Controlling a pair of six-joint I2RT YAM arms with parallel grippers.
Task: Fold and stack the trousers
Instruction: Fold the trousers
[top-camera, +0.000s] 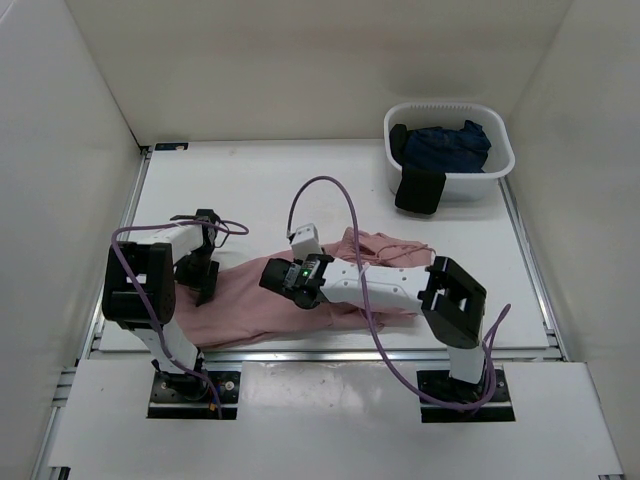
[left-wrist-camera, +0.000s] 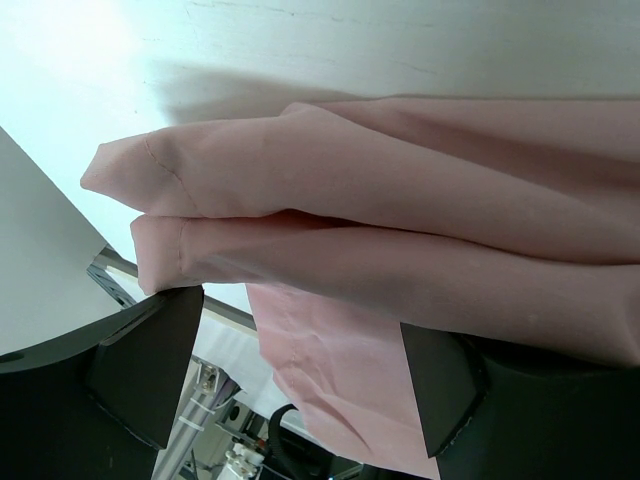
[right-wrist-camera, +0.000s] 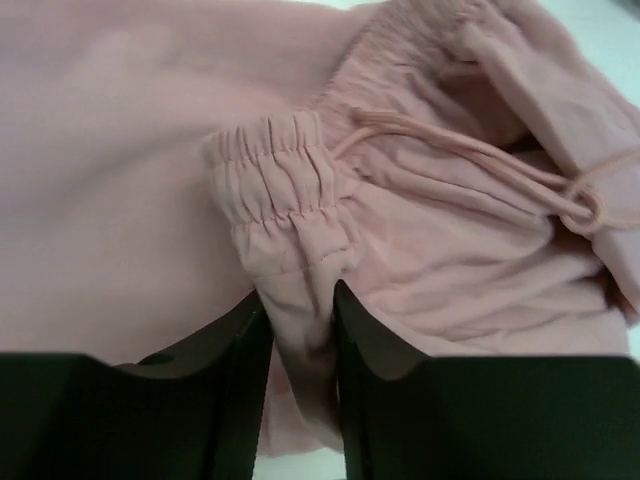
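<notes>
lower centre, the right gripper (right-wrist-camera: 300, 300) pinches the pink trousers (right-wrist-camera: 120, 180) by the waistband (right-wrist-camera: 275, 165); the left gripper (left-wrist-camera: 300, 315) gapes wide, empty, over the leg hems (left-wrist-camera: 150, 215).

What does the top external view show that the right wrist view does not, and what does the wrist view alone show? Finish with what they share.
Only the top external view: the white basket at the far right of the table, holding a dark navy garment, a black cloth draped over its rim, and the left gripper. Only the right wrist view: the gathered waistband, the drawstring, and a fold caught in the right gripper. Both: the pink trousers.
</notes>
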